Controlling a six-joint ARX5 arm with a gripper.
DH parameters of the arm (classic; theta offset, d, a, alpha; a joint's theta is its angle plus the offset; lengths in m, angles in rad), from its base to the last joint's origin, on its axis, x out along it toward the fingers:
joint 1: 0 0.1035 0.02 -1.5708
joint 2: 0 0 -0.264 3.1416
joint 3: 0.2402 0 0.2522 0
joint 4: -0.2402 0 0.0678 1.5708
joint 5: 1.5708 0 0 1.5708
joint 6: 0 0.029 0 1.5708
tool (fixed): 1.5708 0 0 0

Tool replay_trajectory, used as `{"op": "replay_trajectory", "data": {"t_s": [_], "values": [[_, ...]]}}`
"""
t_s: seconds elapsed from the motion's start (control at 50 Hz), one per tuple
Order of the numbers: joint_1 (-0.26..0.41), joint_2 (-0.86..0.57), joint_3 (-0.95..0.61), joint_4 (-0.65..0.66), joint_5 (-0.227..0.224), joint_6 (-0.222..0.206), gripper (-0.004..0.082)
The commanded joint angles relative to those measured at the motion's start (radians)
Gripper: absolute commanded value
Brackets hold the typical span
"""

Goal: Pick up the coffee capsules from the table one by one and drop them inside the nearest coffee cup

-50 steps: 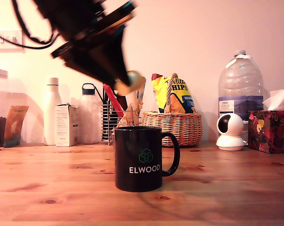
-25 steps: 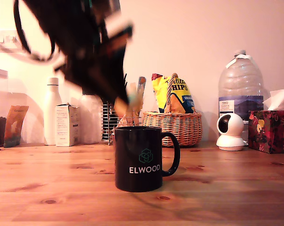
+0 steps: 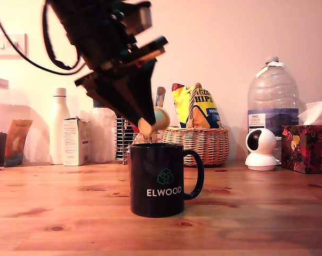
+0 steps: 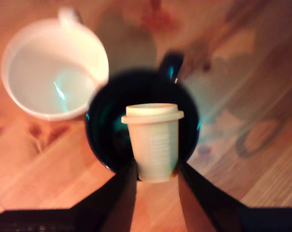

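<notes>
A cream-beige coffee capsule sits between my dark fingers, held directly over the mouth of the black coffee cup. In the exterior view the capsule hangs just above the rim of the black "ELWOOD" mug, which stands on the reddish-brown wooden table. My gripper points down and toward the exterior view's right, shut on the capsule. The wrist view's gripper clamps the capsule's narrow end, rimmed end away from me.
A white mug stands right beside the black one in the wrist view. Along the back wall are bottles, a wicker basket with crisp bags, a large water jug, a white camera and a tissue box.
My arm has swung and lowered, bringing the capsule from higher up down to just above the black mug's rim. The mug has not moved.
</notes>
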Motion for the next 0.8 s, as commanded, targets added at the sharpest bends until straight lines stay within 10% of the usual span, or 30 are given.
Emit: {"op": "replay_trajectory", "data": {"t_s": [0.0, 0.78], "values": [[-0.004, 0.030, 0.029, -0.007, 0.002, 0.013, 0.0142], [-0.006, 0.068, 0.083, -0.029, 0.004, 0.019, 0.0144]]}}
